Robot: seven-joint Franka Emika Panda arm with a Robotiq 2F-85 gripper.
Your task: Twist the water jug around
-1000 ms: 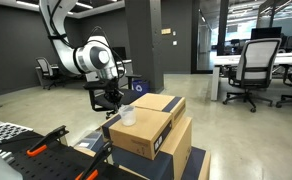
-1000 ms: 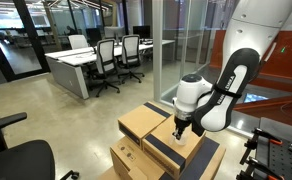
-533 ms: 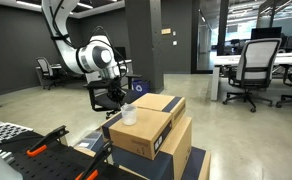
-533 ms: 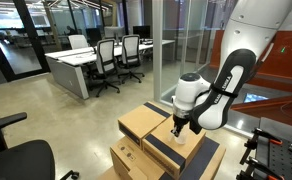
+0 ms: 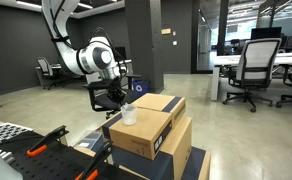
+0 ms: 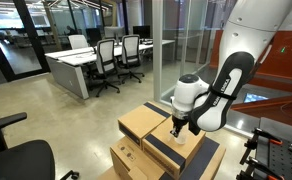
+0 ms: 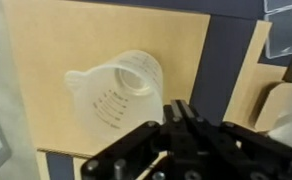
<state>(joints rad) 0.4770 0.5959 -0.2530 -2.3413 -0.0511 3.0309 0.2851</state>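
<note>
The water jug (image 7: 114, 88) is a small translucent whitish jug with printed measuring marks and a spout pointing left in the wrist view. It stands upright on a brown cardboard box (image 7: 46, 60). In an exterior view the water jug (image 5: 129, 115) sits near that cardboard box's (image 5: 146, 130) top edge. My gripper (image 7: 179, 108) is shut, its fingers pressed together with nothing between them, right at the jug's rim on the side away from the spout. I cannot tell if they touch. The gripper (image 5: 122, 98) hangs just above the jug, and the gripper (image 6: 178, 130) does not hide the jug here.
Several cardboard boxes (image 6: 141, 122) are stacked together, with dark tape strips across the tops. A blue object (image 5: 138, 86) stands behind them. Office chairs (image 5: 254, 65) and desks (image 6: 81, 65) fill the room. Black and orange equipment (image 5: 36, 150) sits close by.
</note>
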